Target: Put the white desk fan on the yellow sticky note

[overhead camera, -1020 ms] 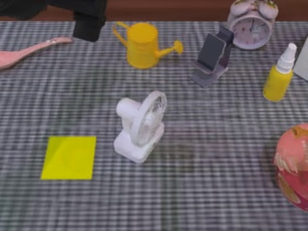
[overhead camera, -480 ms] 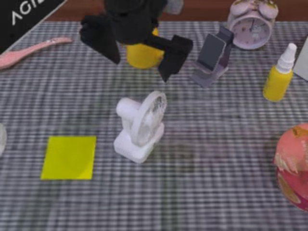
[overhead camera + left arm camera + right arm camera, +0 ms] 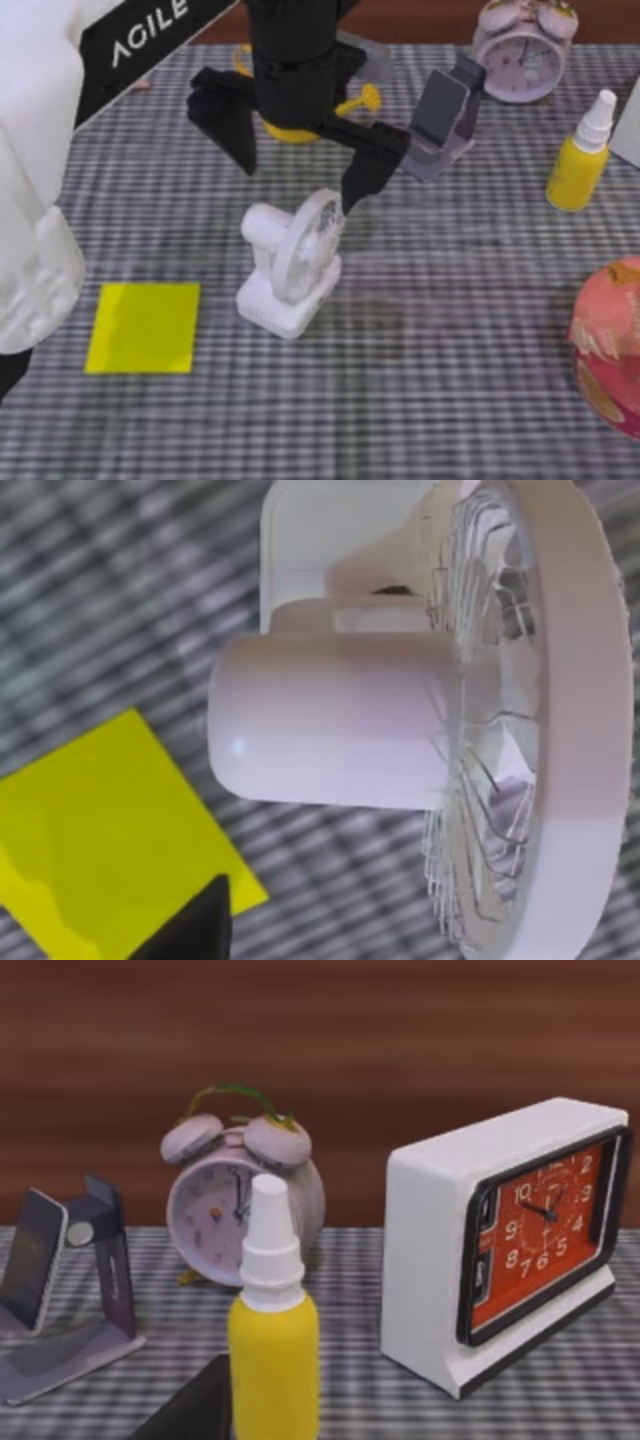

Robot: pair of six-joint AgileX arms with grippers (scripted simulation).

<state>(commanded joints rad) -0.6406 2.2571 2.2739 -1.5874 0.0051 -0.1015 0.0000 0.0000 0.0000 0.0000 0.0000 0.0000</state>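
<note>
Left claw (image 3: 300,160): black two-finger claw, spread wide, above the desk just behind the fan; one finger (image 3: 225,125) out past the motor-housing side, the other (image 3: 368,165) with its tip right at the grille's upper rim; contact there not clear.
Fan vs claw: the small all-white plastic desk fan (image 3: 290,262) sits just below and in front of the fingertips, not clamped.
Fan position: mid-desk, standing upright on its base on the grey checked cloth (image 3: 450,330).
Fan look: round mesh grille with a thick white ring, blades visible through it; stubby cylindrical motor housing at the back; chunky rectangular base. Left wrist view shows housing and grille (image 3: 400,720) close up.
Sticky note: flat bright yellow square of paper (image 3: 143,327), bare, lying to the left of the fan, near but not touching it.
Right claw: only a dark edge in its wrist view, cannot tell its state; that view faces the yellow spray bottle (image 3: 272,1330) and the lilac twin-bell alarm clock (image 3: 240,1192).
</note>
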